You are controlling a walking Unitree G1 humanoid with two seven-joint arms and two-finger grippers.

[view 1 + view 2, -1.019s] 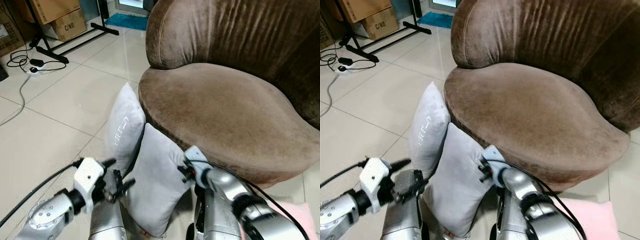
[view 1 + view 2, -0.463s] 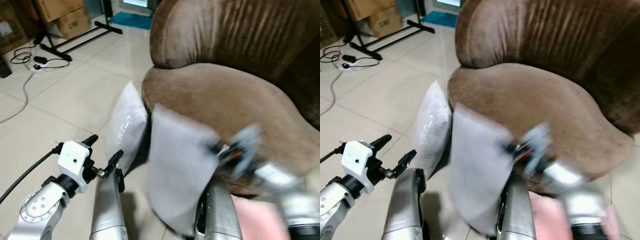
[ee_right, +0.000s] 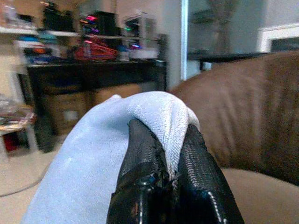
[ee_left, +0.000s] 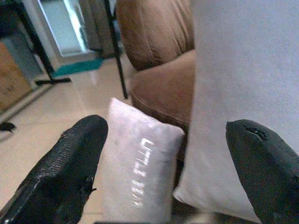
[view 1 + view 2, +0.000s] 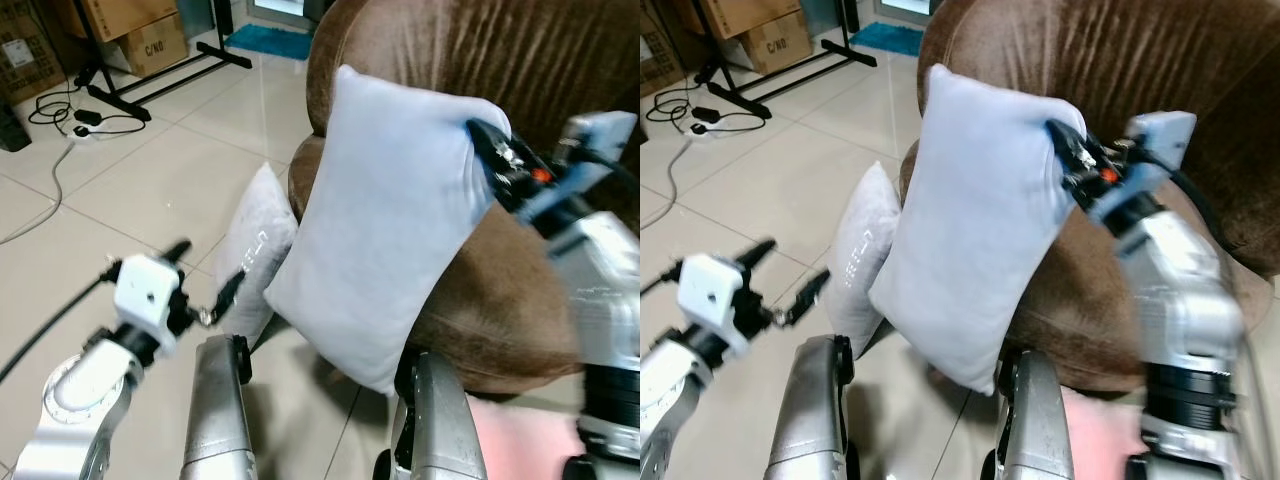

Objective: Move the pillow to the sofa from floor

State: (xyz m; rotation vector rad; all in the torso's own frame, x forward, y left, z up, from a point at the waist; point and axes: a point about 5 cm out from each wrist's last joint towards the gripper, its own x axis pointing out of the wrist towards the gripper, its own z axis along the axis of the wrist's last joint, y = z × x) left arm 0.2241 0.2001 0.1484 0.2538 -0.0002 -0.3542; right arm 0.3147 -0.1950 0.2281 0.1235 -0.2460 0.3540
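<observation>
The right end effector (image 5: 490,150) is clamping its two black fingers (image 3: 140,172) hard on one corner of the pillow (image 5: 385,215), with a fold of grey cloth bunching between them. The sofa (image 5: 520,270), a big brown velvet seat, is filling the scene from 12 to 3 o'clock, and the pillow is hanging in the air in front of its seat edge, its lower corner drooping toward 6 o'clock, clear of the floor (image 5: 130,190).

The pillow is looking light and soft: it is sagging from the pinched corner and swinging freely, so a corner pinch is probably holding well enough, though the cloth could slip out if jerked. A hold deeper into the stuffing would likely be steadier.

A second pillow (image 5: 255,255), grey with pale lettering, is leaning against the sofa base at 9 o'clock of the lifted one.

The left end effector (image 5: 205,285) is hovering near it at 8 o'clock, fingers spread wide and gripping nothing.
</observation>
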